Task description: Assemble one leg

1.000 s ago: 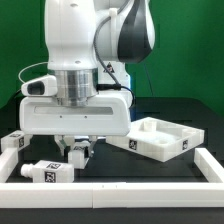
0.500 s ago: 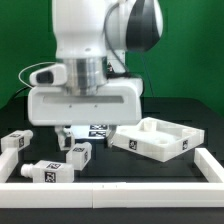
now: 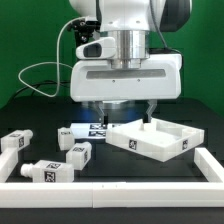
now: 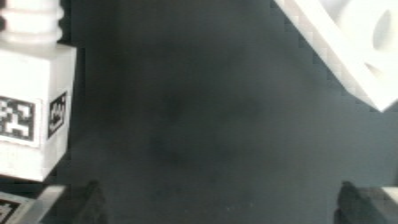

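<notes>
My gripper (image 3: 124, 113) hangs beside the tray, fingers wide apart and holding nothing. The leg (image 3: 78, 153) lies near the tray, on the exterior view's left. I should centre over it, then descend slowly.

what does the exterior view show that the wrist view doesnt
Only the exterior view: the arm, the whole tray-shaped part and several legs lying toward the exterior view's left. Only the wrist view: the fingertips wide apart, with bare dark table between them. Both: the gripper, one leg and some of the tray-shaped part.
</notes>
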